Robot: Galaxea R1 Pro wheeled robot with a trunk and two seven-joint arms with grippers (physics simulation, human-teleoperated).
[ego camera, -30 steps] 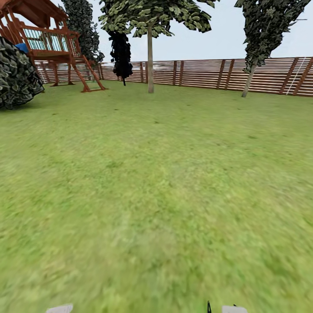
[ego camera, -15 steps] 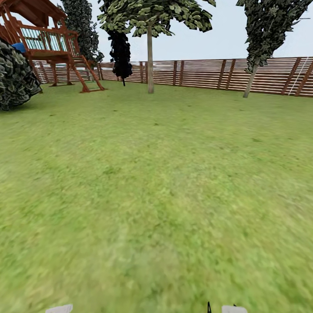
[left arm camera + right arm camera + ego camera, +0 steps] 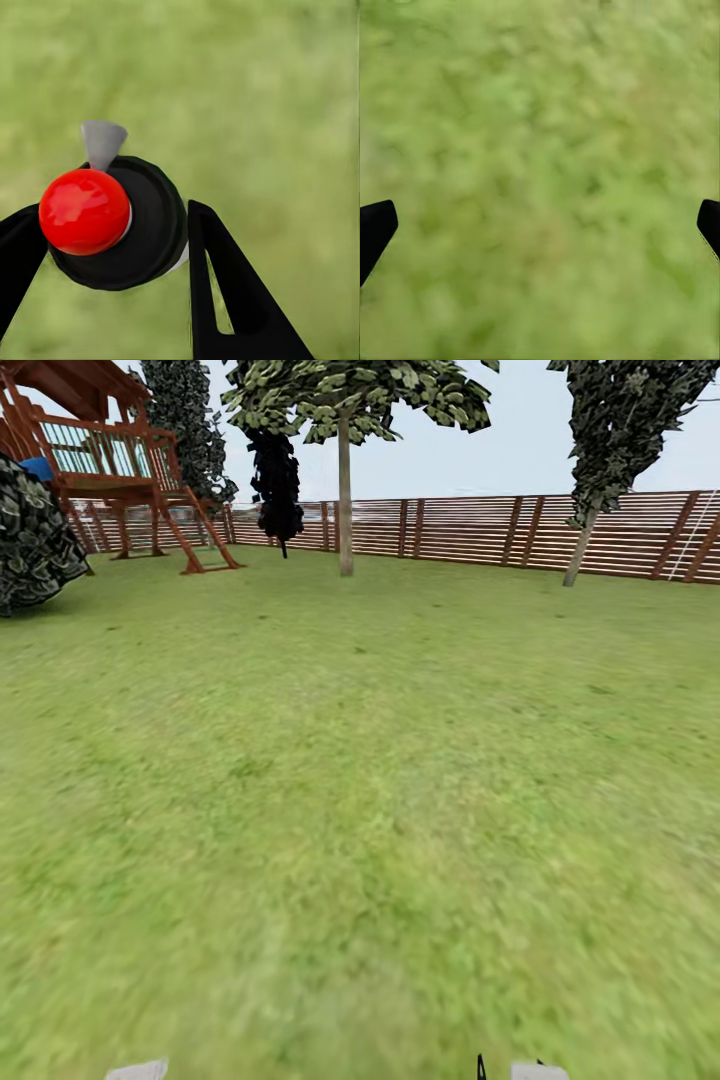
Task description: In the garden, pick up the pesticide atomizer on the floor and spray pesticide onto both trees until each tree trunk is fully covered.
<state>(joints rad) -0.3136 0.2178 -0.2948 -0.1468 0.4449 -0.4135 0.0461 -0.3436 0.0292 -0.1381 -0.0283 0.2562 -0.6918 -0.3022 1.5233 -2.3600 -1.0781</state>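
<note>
My left pincer (image 3: 105,247) gripped the pesticide atomizer (image 3: 112,221) over the grass (image 3: 360,780); my right pincer (image 3: 540,225) hung spread, holding nothing. The view had crept forward since a second before, the tree trunk (image 3: 345,500) ahead still distant, nothing sprayed.

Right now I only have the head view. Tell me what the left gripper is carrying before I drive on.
Observer: In the left wrist view, the left gripper is closed on the pesticide atomizer, one black finger against each side of its round black cap.
Operator: Describe its top so I know how it sits.
Observer: A red knob crowns the cap, and a grey nozzle juts from the rim between the fingers, touching neither.
Operator: Now report the right gripper.
Observer: In the right wrist view, the right gripper is open, its fingertips at opposite edges of the picture, with nothing between them but blurred grass.
</note>
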